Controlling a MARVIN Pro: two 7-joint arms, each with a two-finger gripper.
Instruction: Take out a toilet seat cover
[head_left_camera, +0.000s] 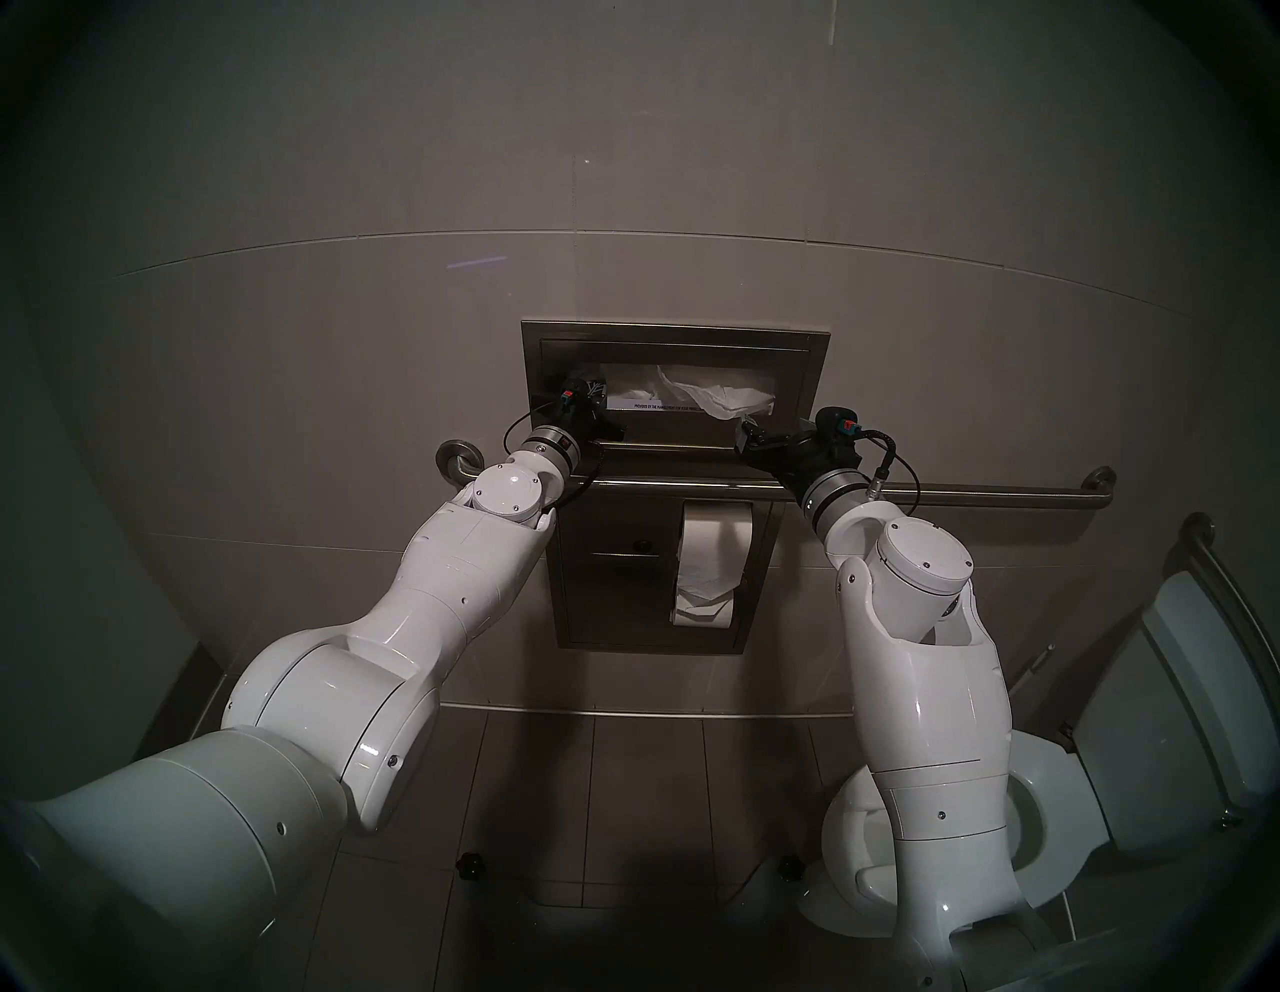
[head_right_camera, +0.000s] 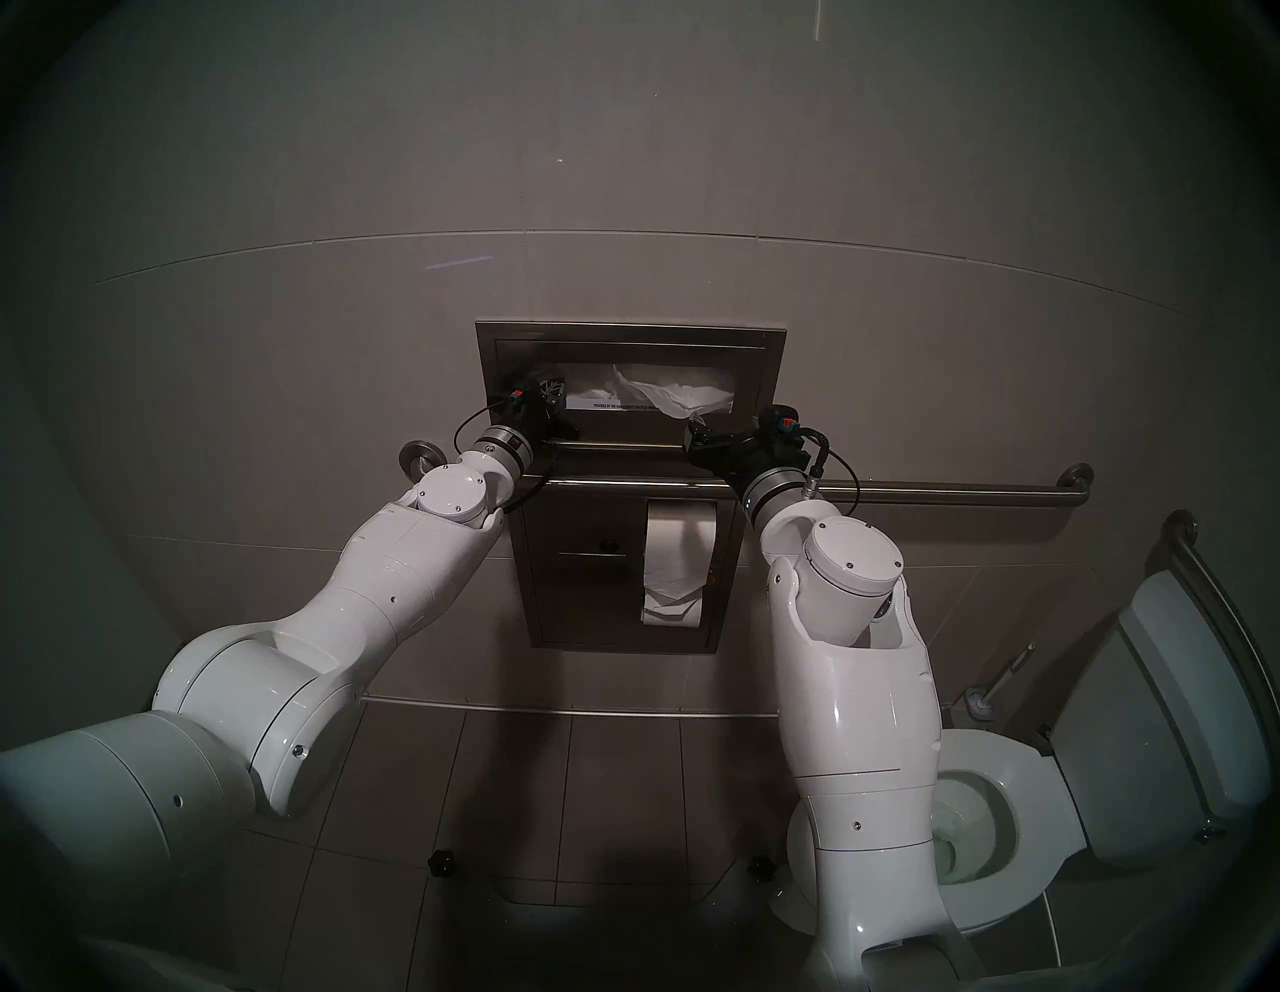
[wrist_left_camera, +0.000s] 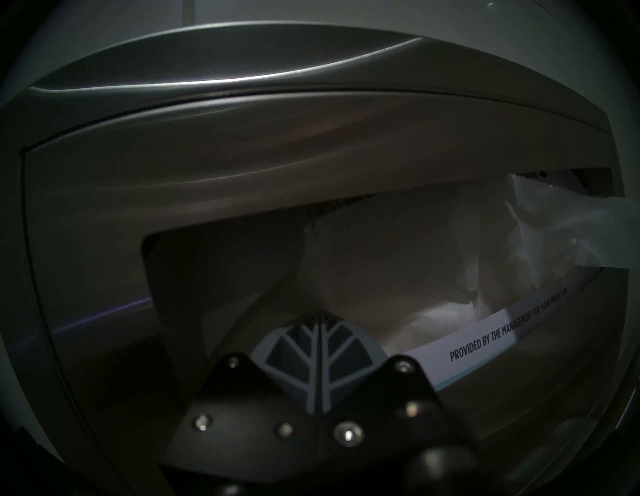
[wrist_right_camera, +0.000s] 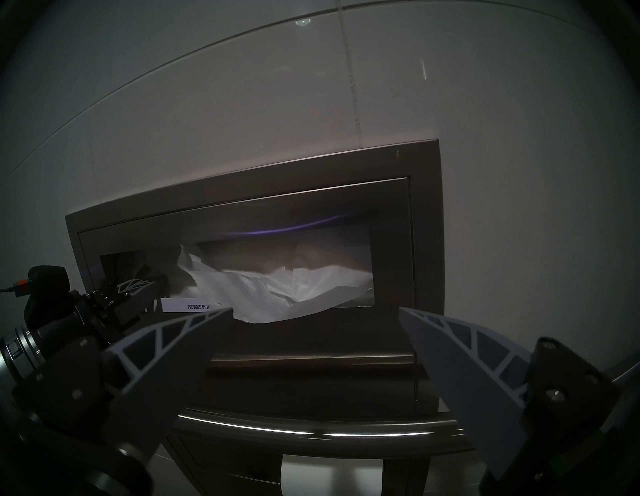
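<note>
A: Where is the cover (wrist_right_camera: 277, 294)?

B: In the slot of the wall dispenser (wrist_right_camera: 424, 214), crumpled. One loose flap spills over the slot's lower lip, toward the slot's right half as the head view has it.

A: And the right claw (wrist_right_camera: 315, 325)?

B: Released, fingers spread wide. It hangs just in front of the dispenser, a little below the slot. In its own wrist view the flap's lower edge sags right between the fingertips, slightly above them.

A: Which way does the flap run?

B: Its free edge lies roughly along the slot, side to side. The two fingers stand apart along that same line, so I judge a short push forward and up would put the edge inside the gap, though the wrist may need turning to pinch the thin sheet across its faces.

A: The left claw (wrist_left_camera: 318, 322)?

B: Clenched, fingertips pressed together at the slot's left end. Whether paper is caught between them, I cannot tell; the view is too dark.

A: So which arm is nearer?

B: The right one. The flap hangs almost at its tips; from the left claw it lies well off along the slot.
</note>
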